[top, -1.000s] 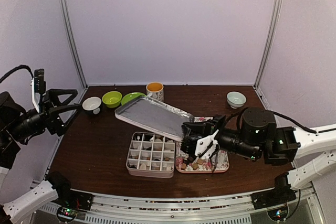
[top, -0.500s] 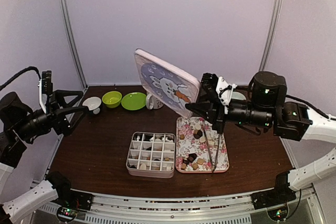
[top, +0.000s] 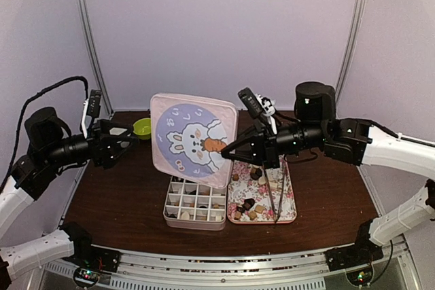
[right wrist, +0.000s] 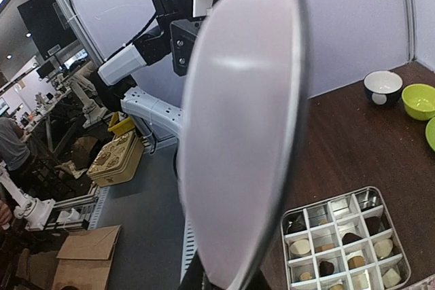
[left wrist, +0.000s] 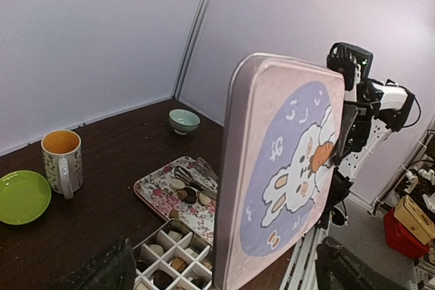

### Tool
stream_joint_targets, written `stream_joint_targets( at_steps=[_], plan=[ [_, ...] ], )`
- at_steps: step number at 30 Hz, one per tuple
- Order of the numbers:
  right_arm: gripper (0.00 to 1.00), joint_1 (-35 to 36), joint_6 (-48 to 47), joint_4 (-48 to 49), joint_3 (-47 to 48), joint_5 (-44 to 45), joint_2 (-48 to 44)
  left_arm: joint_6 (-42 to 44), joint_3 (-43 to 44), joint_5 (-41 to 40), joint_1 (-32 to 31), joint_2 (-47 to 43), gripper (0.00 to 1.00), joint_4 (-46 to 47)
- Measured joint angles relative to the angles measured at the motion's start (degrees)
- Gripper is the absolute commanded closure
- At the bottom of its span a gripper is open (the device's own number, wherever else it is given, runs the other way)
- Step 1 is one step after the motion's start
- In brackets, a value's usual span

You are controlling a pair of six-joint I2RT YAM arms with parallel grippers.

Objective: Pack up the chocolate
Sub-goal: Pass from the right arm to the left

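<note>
Now, your right tool (top: 229, 153) is clamped on the right edge of the bunny lid (top: 194, 139), which stands nearly upright above the divided box (top: 196, 212). Your left tool (top: 129, 142) hangs with its fingers spread wide just off the lid's left edge, seemingly not touching it. The chocolate (top: 249, 206) lies partly in the box cells and partly on the floral tray (top: 291, 217) alongside. Open desk (top: 115, 195) shows left of the box.
</note>
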Motion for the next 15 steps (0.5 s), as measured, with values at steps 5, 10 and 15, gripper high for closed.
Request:
stream_joint_targets(
  at_steps=[5,10,15],
  plan=[
    [1.0,-1.66,6.67,3.56,-0.11,-5.86,4.9,-0.96,0.02,1.57,0.0,2.47,0.2,0.33],
    [1.0,-2.05,10.49,7.96,-0.39,-8.2,5.49,-3.37,-0.55,4.28,0.0,3.8,0.33,1.7],
    [1.0,-2.29,13.11,12.02,-0.37,-10.1,6.34,-4.74,-1.09,5.42,0.0,4.79,0.42,2.19]
  ],
)
